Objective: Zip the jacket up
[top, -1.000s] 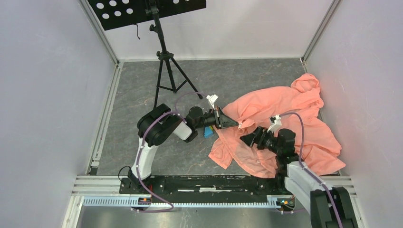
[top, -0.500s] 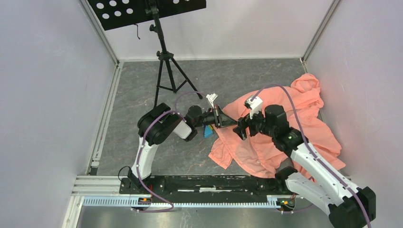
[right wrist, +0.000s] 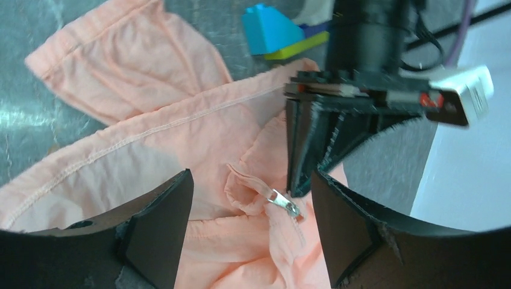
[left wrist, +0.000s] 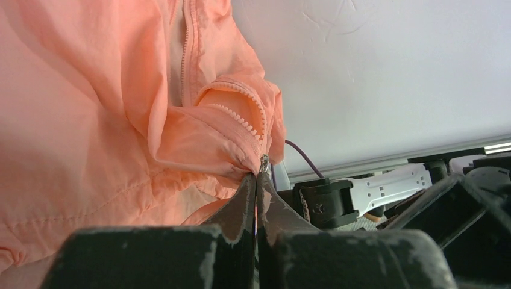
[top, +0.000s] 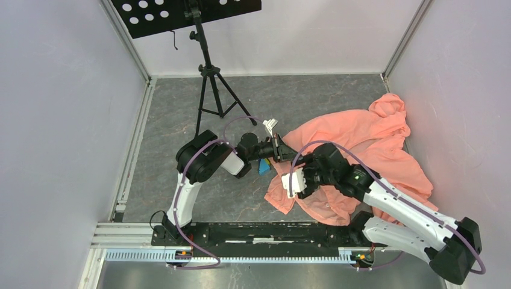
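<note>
The salmon-orange jacket [top: 373, 144] lies crumpled on the right of the floor. My left gripper [top: 294, 158] is shut on the jacket's edge just beside the metal zipper slider [left wrist: 263, 162]; its fingertips [left wrist: 250, 189] pinch the fabric, with the zipper teeth [left wrist: 241, 117] curling above. My right gripper [top: 301, 173] is open and hovers over the same spot. In the right wrist view its fingers [right wrist: 159, 223] stand wide on either side of the silver zipper pull [right wrist: 283, 201], not touching it. The left gripper's fingers [right wrist: 307, 144] reach in from above.
A blue and yellow-green toy block [top: 264, 167] lies under the left wrist and also shows in the right wrist view [right wrist: 271, 30]. A music stand on a tripod [top: 208, 72] stands at the back left. Walls close in on the left, back and right.
My right arm swung up over the jacket and then left and down, bringing its open gripper to the zipper pull by the left fingertips. The left gripper has held still.
</note>
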You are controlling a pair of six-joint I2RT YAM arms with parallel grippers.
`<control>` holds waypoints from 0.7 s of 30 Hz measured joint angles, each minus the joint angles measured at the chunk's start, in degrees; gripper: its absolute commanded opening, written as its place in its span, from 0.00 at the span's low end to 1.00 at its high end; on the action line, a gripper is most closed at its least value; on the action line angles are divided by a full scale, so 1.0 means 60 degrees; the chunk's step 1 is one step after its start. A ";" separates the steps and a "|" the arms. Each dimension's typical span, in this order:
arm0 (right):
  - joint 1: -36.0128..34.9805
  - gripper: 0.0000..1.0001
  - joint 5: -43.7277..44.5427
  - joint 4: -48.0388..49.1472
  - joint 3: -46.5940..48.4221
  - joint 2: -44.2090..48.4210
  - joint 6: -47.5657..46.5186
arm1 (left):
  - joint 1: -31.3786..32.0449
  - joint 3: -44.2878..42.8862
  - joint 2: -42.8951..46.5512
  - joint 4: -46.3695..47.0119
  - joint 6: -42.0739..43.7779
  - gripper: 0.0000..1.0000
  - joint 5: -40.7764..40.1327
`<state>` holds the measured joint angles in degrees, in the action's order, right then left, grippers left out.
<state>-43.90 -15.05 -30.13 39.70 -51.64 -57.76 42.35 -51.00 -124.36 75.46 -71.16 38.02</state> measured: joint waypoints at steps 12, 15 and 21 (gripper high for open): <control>-0.1453 0.60 0.2171 -0.0688 -0.0466 -0.1330 -0.3224 | 0.0076 -0.0007 0.0000 -0.0353 0.0004 0.02 0.0015; -0.1606 0.57 0.2881 -0.0630 -0.0663 -0.1705 -0.3636 | 0.0091 -0.0007 0.0000 -0.0361 0.0004 0.02 0.0018; -0.1912 0.55 0.4229 -0.0127 -0.0681 -0.2320 -0.4313 | 0.0087 -0.0007 0.0000 -0.0361 0.0004 0.02 0.0018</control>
<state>-55.37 10.33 -30.89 35.62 -65.56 -83.64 42.87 -51.05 -124.36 73.30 -71.13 38.13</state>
